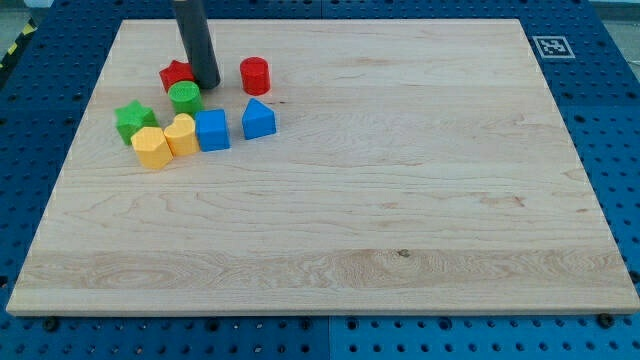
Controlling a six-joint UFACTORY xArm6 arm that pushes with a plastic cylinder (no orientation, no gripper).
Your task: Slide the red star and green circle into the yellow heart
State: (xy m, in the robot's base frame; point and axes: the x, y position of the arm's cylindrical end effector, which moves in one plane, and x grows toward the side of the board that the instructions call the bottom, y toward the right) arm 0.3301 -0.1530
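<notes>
The red star [175, 75] lies near the view's top left, partly hidden behind my rod. The green circle [184, 97] sits just below it, touching or nearly touching the star. The yellow heart [183, 135] lies below the green circle, touching or nearly touching it. My tip [207, 84] rests on the board at the right side of the red star and the upper right of the green circle, close to both.
A yellow hexagon [151, 147] touches the heart's left. A green star [133, 120] lies left of the green circle. A blue cube [212, 130] sits right of the heart, a blue block [258, 119] further right, and a red cylinder [255, 75] above it. The wooden board [400, 200] lies on a blue pegboard table.
</notes>
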